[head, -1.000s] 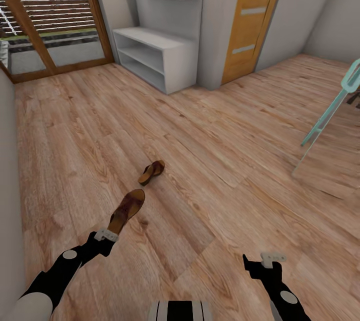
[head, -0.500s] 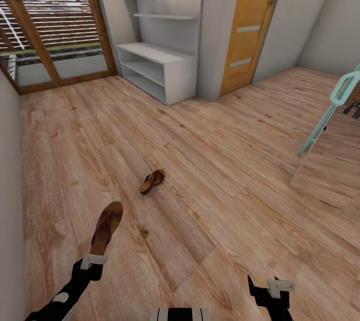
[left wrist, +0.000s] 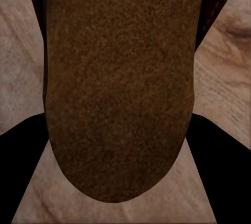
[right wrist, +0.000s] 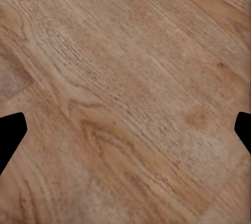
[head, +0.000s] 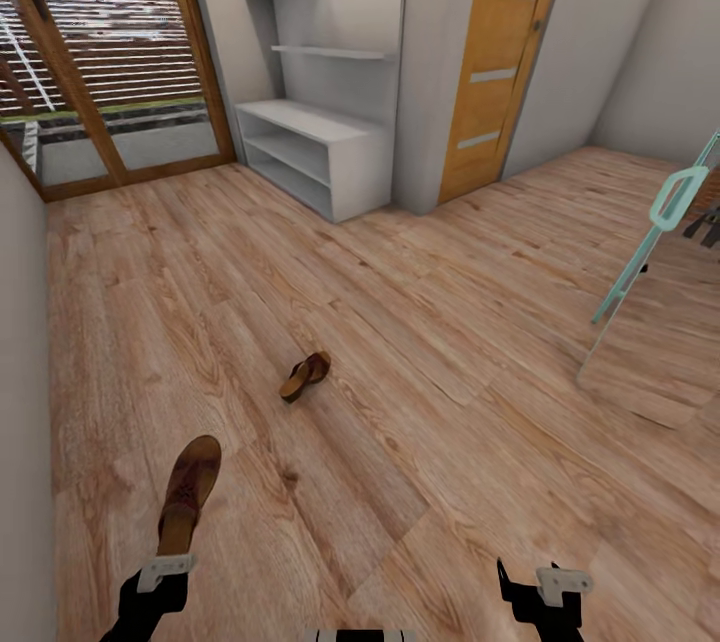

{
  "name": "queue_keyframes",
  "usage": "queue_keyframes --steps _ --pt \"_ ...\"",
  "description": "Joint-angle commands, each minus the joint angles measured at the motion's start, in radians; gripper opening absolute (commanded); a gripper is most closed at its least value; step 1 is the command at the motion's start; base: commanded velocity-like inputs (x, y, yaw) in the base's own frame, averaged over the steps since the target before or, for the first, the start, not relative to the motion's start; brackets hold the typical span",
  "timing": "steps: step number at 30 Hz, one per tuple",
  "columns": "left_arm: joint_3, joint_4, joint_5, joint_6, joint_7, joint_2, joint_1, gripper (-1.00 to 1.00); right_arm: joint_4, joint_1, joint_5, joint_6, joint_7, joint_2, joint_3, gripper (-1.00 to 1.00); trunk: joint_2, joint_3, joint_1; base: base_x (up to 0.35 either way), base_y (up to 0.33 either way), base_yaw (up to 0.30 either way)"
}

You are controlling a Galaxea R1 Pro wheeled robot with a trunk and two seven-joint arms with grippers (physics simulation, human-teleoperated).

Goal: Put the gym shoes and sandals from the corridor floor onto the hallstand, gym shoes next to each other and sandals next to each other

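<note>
Left hand (head: 165,570) drawn back — clamped on sandal (head: 188,490) jutting ahead; right hand (head: 545,587) apart.

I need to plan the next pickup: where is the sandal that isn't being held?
In the head view, the loose sandal lies on the corridor floor, ahead of the left gripper and its held sandal.

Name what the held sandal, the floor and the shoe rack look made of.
Held sandal: brown, matte, suede-like grain up close, probably leather. Corridor floor: wood-grain planks with visible seams, low sheen; wood or laminate. Hallstand: flat pale grey panels, looks like painted board.
</note>
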Motion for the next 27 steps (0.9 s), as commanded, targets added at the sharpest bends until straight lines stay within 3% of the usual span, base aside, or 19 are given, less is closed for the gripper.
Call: queue_keyframes --steps 1,6,7,22,27 --pt "0.008 0.0 0.001 -0.002 -0.008 0.0 0.003 -1.0 0.001 0.0 0.001 -0.003 0.0 0.0 -0.002 1.0 0.007 0.004 -0.004 0.0 0.0 0.0" --pt "0.008 -0.005 0.006 -0.008 -0.008 0.001 0.02 -1.0 0.002 0.0 0.001 -0.003 -0.001 0.001 -0.002 1.0 0.042 0.028 -0.023 0.0 0.0 0.0" --pt "0.008 -0.001 0.007 -0.054 -0.008 0.001 0.025 -1.0 0.003 0.0 0.001 -0.003 -0.002 0.001 -0.002 1.0 0.049 0.032 -0.027 0.0 0.0 0.0" --pt "0.008 0.011 0.017 -0.117 -0.008 0.0 0.051 -1.0 0.028 0.0 0.0 -0.004 -0.002 0.001 -0.002 1.0 0.049 0.053 -0.027 0.0 0.0 0.0" --pt "0.009 0.039 0.061 -0.156 -0.008 0.001 0.051 -1.0 0.029 0.0 0.0 -0.004 -0.002 0.001 -0.002 1.0 0.049 0.061 -0.027 0.0 0.0 0.0"
